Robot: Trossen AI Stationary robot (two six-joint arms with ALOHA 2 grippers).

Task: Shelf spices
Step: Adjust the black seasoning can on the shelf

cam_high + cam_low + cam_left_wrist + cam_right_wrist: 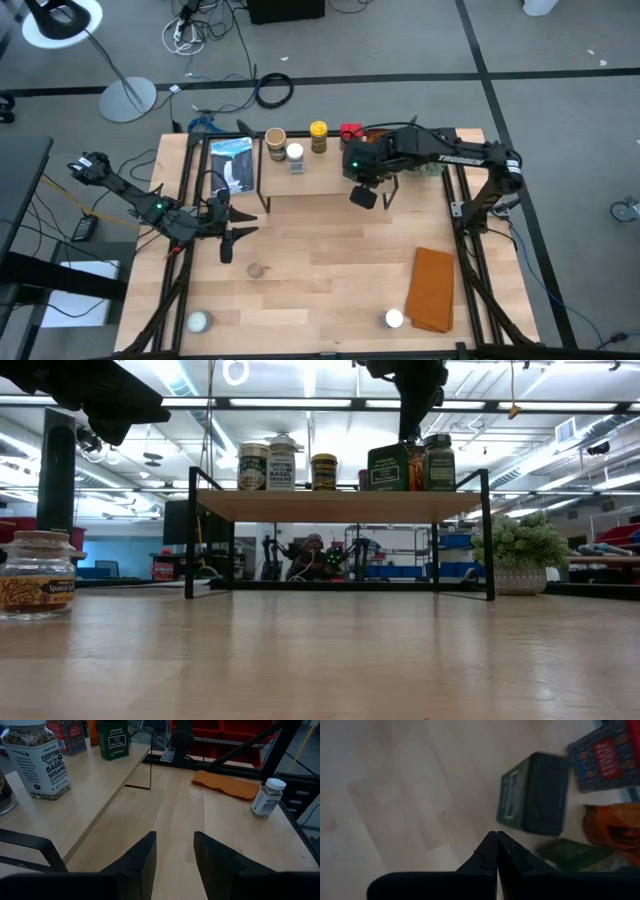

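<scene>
Readable on the shelf (75, 815): "EVERYTHING BUT THE BAGEL SESAME" jar (37, 760), dark green tin (535, 795) beside. Left gripper (175, 865) high over the worktop (185, 820), jaws part open, empty. Right gripper (496, 857) above the shelf, jaws closed, empty.

Shelf (330, 180) at 12 o'clock on the tabletop (320, 270), carrying a row of spice jars (295, 152) and a tin (388, 467). At 5 o'clock, a folded cloth (433, 288) beside a jar (393, 319). At 7 o'clock, another jar (199, 322).
</scene>
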